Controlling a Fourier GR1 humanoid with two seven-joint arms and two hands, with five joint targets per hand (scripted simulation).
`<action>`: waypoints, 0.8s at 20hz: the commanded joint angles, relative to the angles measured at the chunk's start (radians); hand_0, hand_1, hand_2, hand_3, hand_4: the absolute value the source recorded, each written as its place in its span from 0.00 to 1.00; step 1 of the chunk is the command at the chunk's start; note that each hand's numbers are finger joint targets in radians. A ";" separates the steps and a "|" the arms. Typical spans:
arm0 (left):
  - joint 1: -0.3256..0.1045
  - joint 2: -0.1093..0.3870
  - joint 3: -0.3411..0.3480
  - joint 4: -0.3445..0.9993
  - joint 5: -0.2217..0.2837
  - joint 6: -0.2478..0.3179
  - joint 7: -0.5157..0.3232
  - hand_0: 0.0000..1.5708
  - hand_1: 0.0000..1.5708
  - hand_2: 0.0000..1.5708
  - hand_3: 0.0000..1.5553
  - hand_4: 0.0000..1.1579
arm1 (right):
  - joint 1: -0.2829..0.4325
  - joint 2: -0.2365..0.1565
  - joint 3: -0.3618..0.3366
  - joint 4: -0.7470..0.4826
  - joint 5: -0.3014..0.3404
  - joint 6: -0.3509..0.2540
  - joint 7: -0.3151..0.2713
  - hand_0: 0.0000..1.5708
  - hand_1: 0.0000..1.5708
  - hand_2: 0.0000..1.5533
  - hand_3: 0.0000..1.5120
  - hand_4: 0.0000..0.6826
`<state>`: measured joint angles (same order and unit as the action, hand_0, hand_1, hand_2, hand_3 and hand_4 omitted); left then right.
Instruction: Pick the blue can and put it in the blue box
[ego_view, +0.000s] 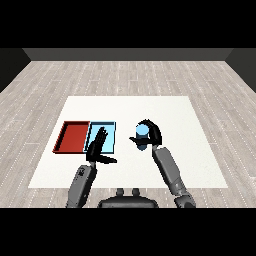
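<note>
Left hand (98, 144) perhaps hides some blue tray (111, 126) floor.

Light falls evenly and fairly bright across the white desk (165, 107), which reads as the brightest surface, with no glare or hot spots on it. The grey plank floor (130, 75) around it is a shade dimmer and the far wall (128, 54) is darker still, a flat grey band. No cast shadows show under the trays or forearms, so the source of the light cannot be told, and straight edges stay straight out to the borders.
</note>
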<state>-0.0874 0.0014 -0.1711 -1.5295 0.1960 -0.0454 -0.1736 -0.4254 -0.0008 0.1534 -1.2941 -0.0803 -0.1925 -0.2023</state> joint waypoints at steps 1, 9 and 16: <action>-0.038 -0.001 -0.026 0.036 0.002 0.013 0.028 0.00 0.00 0.00 0.00 0.00 | -0.026 0.001 0.059 -0.008 -0.032 -0.048 0.011 0.92 0.92 0.94 0.95 0.91; -0.139 -0.001 -0.057 0.088 0.004 0.091 0.107 0.00 0.00 0.00 0.00 0.00 | -0.061 0.001 0.039 0.028 -0.008 0.002 0.018 0.91 0.91 0.94 0.95 0.89; -0.232 -0.001 -0.154 0.265 0.013 0.179 0.009 0.00 0.00 0.00 0.00 0.00 | -0.047 0.001 0.120 0.003 -0.037 -0.014 -0.019 0.91 0.91 0.94 0.94 0.92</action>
<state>-0.2608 0.0002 -0.3175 -1.3464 0.1901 0.1245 -0.1522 -0.4702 -0.0001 0.2465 -1.2952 -0.0943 -0.2147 -0.1944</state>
